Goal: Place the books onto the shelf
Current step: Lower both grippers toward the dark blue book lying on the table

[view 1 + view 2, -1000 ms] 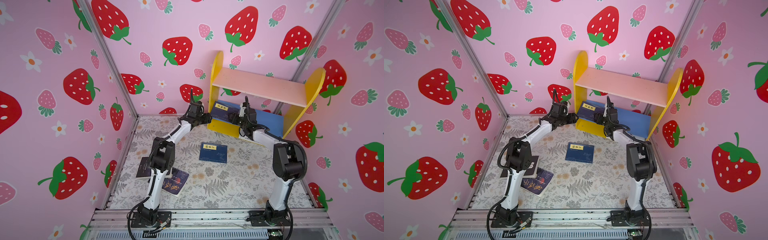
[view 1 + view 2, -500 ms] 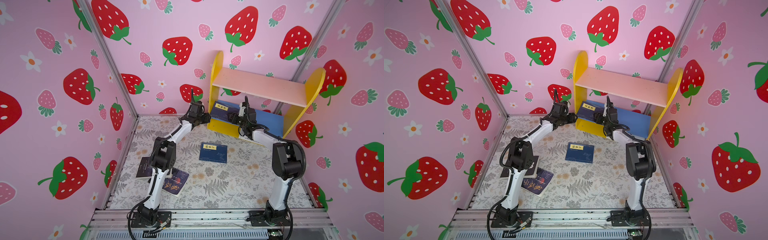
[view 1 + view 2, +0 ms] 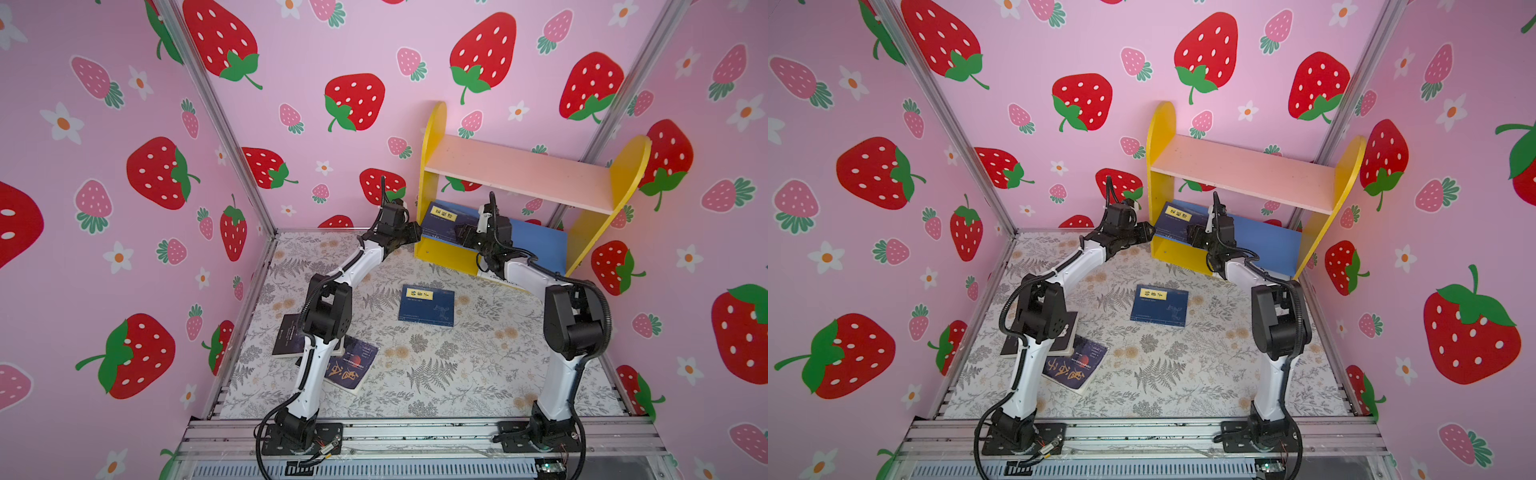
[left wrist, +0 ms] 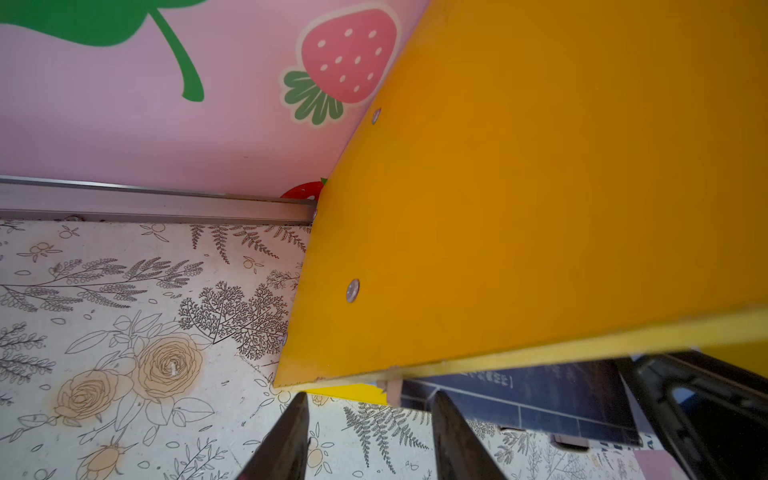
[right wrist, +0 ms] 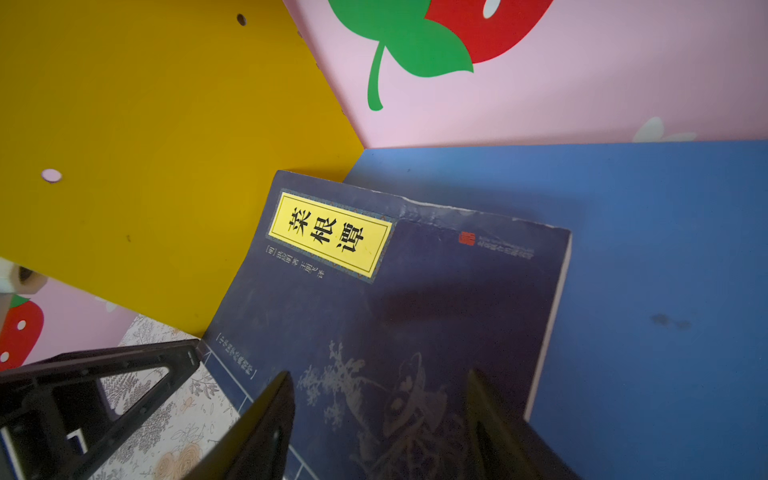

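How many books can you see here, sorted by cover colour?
Navy with yellow label: 2 (shelf book, floor book)
Dark: 2 (black book, book with big characters)
White, mostly hidden: 1 (white book)
Total: 5 visible

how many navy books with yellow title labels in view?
2. One navy book rests on the blue lower board of the shelf. Another navy book lies flat mid-mat. More may be hidden behind the arms.
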`<action>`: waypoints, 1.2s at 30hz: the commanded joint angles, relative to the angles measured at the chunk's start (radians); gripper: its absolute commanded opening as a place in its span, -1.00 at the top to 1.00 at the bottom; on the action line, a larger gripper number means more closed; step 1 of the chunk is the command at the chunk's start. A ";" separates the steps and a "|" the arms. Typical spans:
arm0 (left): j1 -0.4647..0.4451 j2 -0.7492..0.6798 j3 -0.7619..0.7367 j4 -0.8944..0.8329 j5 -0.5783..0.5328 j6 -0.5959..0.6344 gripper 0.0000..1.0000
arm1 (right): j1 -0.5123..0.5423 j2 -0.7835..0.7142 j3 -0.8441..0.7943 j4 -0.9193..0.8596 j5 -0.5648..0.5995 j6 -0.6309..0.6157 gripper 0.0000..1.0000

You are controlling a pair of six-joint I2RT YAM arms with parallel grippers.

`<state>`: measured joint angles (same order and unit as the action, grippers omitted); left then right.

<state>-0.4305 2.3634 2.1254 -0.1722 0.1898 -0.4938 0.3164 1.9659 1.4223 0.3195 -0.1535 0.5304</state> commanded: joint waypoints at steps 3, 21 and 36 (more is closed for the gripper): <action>-0.008 -0.001 -0.016 0.019 -0.013 0.002 0.04 | 0.004 0.010 0.029 0.005 -0.027 -0.020 -0.41; -0.019 -0.062 -0.135 0.066 0.002 0.002 0.02 | -0.003 -0.193 -0.176 0.013 0.010 -0.240 -0.78; -0.010 -0.406 -0.659 0.236 0.062 -0.072 -0.74 | 0.016 -0.406 -0.368 -0.128 0.003 -0.197 -0.68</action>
<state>-0.4419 2.0491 1.5631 -0.0219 0.2211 -0.5350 0.3218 1.6337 1.0874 0.2504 -0.1642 0.3222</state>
